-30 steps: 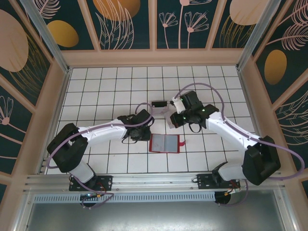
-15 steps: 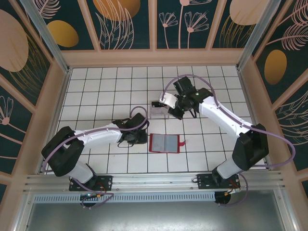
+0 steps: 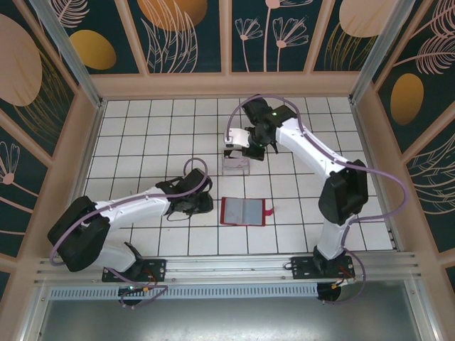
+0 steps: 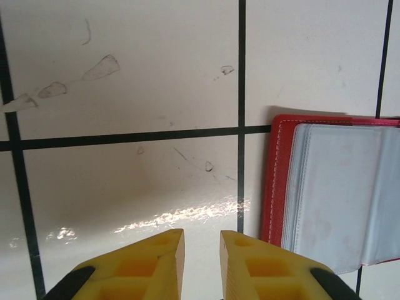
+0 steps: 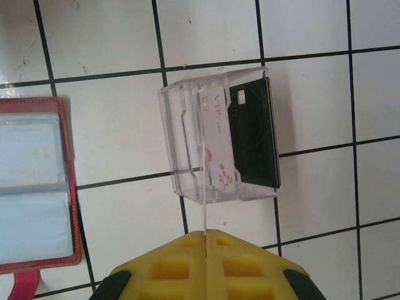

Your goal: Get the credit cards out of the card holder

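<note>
Counter [image 3: 142,135] first: carrying the holder [image 3: 244,211], lying open and flat near the middle, just beside the left tool [image 4: 201,242]. Judging the task as well along but not finished.

Showing pale sleeves across both leaves of the holder, with no card plainly sitting in them. Standing beyond the holder, a little apart from it: a clear box [image 3: 236,166], already keeping a pale card [image 5: 217,144] and a dark card [image 5: 255,134] side by side.

Pinching a thin card [image 5: 204,187] edge-on with the right tool [image 5: 205,236], jaws pressed together on it, directly over the box. Leaving, on this reading, the release of that card, plus anything remaining in the sleeves.

Gripping nothing with the left tool, jaws standing a narrow slit apart over bare tile at the holder's left edge.

Cutting off part of the holder in both wrist views, and blurring the sleeves from above, so leaving another pale card inside impossible to rule out. Presenting the pinched card as a mere line, hiding its face and colour. Not telling whether its lower end is dipping inside the box or hanging above it.
</note>
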Controlling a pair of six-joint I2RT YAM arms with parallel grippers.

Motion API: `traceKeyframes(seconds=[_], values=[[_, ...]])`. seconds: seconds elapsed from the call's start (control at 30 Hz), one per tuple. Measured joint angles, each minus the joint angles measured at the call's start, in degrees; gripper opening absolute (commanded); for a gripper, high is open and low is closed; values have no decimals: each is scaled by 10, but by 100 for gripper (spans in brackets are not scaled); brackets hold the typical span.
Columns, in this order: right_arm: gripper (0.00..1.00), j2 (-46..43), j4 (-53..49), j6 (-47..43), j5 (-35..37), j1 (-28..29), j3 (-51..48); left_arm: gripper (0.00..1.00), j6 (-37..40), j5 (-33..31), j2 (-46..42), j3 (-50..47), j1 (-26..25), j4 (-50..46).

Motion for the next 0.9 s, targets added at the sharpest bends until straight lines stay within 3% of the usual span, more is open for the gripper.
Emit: traceKeyframes(seconds=[0.3, 0.9], values=[[0, 83, -28, -12, 9, 16, 74, 24, -7, 0, -16, -8, 4, 0], [0, 164, -32, -21, 53, 27, 99, 24, -7, 0, -16, -8, 7, 0]])
